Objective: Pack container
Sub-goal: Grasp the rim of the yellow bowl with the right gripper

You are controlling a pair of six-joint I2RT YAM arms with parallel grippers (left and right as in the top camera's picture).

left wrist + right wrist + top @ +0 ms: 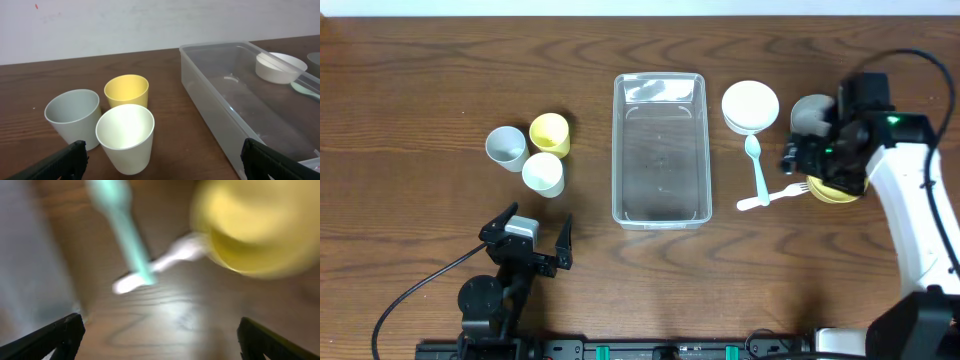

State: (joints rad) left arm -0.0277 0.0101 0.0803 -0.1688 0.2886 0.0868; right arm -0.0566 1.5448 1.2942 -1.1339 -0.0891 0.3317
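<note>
**Item 1, container**: clear bin, lying empty ahead of and to the right of the left gripper, and off to the left of the right gripper. It is sitting between the two groups of goods, probably so that either arm can reach it.

**Item 2, left gripper:** hanging over the table with its jaws spread wide and gripping nothing. It is facing three upright cups just ahead: grey cup, yellow cup and white cup. They are clustered close together.

**Item 3, right gripper:** jaws also gaping wide and carrying nothing. It is hovering above the cutlery, so it is probably lining up a first pick. The wrist view is badly smeared.

**Item 4, goods by the right gripper:**
- The pale green spoon and white fork are lying below it, their handle ends overlapping.
- The yellow bowl is resting just to its right.
- The white bowl and grey bowl are sitting beyond it.

**Status:** packing is not yet begun, and nothing is lying in the bin.
</note>
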